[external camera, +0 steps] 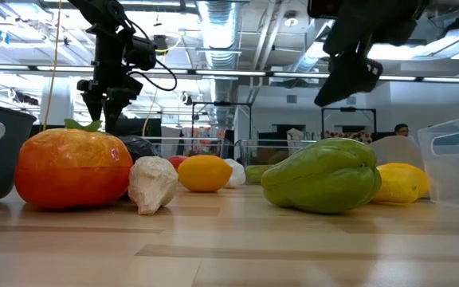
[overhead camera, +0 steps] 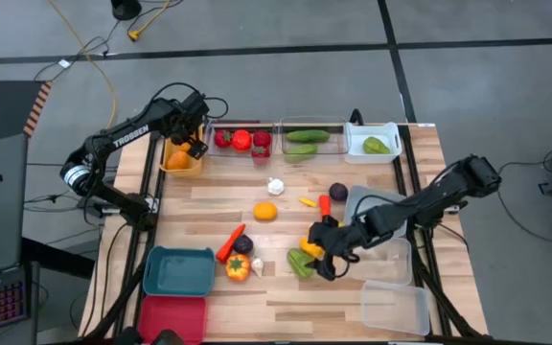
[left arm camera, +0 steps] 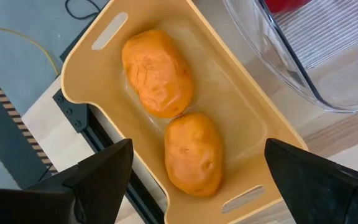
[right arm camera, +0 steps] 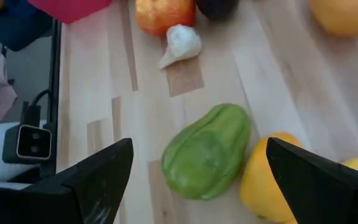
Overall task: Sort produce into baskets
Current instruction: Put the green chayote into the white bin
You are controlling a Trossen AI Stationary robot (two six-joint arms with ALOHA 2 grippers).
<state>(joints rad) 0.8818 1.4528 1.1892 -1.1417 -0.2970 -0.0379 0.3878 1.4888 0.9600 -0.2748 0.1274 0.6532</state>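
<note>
My left gripper (overhead camera: 186, 151) (left arm camera: 197, 149) hangs open and empty over the orange-yellow bin (left arm camera: 241, 118) at the table's far left. Two orange fruits (left arm camera: 157, 71) (left arm camera: 193, 152) lie on the bin's floor. My right gripper (overhead camera: 324, 253) (right arm camera: 199, 146) is open above the near middle of the table. A green pepper (right arm camera: 207, 152) (overhead camera: 300, 264) lies on the wood below and between its fingers, untouched. A yellow pepper (right arm camera: 272, 177) (overhead camera: 311, 249) lies beside it. In the low view the green pepper (external camera: 321, 175) and the yellow pepper (external camera: 401, 182) rest on the table under that gripper (external camera: 349, 76).
Loose produce lies mid-table: an orange pepper (overhead camera: 238, 268), two garlics (overhead camera: 275, 186) (right arm camera: 180, 43), an orange (overhead camera: 265, 211), two carrots (overhead camera: 228, 244), two eggplants (overhead camera: 338, 192). Clear bins with red (overhead camera: 241, 141) and green (overhead camera: 307, 139) produce and a white bin (overhead camera: 372, 144) stand far. Teal (overhead camera: 178, 271), red (overhead camera: 172, 316) and clear (overhead camera: 391, 307) bins stand near.
</note>
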